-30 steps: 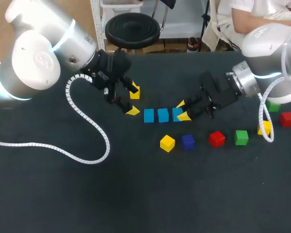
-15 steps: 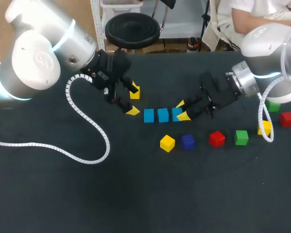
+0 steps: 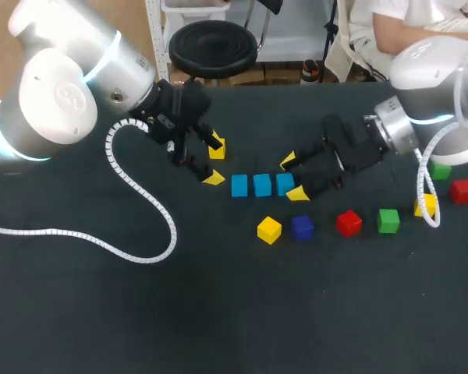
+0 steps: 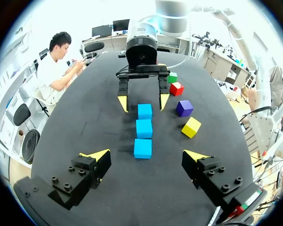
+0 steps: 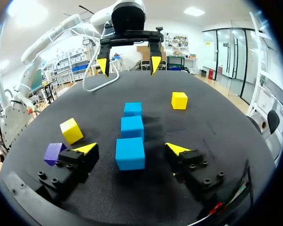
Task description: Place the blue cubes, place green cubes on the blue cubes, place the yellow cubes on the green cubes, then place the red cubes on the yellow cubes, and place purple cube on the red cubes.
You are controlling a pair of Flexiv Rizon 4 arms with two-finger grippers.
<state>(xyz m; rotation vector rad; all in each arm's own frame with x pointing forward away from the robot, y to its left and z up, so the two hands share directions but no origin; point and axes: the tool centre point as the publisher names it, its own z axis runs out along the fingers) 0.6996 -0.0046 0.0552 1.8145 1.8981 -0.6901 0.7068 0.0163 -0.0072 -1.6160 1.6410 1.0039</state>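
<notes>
The right arm comes in low from the surface's [image 3: 140,312] right edge. The right hand [image 3: 294,178] is wide apart around the end blue cube [image 3: 285,184], not touching it. The left hand [image 3: 214,160] is apart and empty.

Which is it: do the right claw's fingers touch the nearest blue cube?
Apart. Right wrist view shows bare table between each fingertip and the blue cube.

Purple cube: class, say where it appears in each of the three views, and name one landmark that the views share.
Head view: the purple cube lies between a yellow cube and a red cube.
Left wrist view: the purple cube lies beside the far end of the row of three blue cubes, next to the yellow cube.
Right wrist view: the purple cube lies close by the yellow cube.
Shared landmark: the row of three blue cubes.
</notes>
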